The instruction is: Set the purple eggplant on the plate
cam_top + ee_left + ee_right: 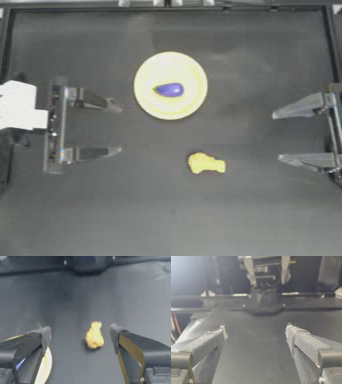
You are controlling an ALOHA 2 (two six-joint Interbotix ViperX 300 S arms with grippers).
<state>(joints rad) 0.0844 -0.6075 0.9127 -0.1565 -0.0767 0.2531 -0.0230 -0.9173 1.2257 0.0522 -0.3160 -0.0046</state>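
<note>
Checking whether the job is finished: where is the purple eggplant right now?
In the top view, the small glossy purple eggplant lies near the middle of the large round pale-yellow plate, between both drawn-back arms.

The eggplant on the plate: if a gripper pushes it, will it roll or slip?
The eggplant looks smooth, glossy and oval, so it would probably slip and may roll sideways. It is much smaller than the plate, so it is likely light. Both grippers, left and right, are open and far away.
</note>
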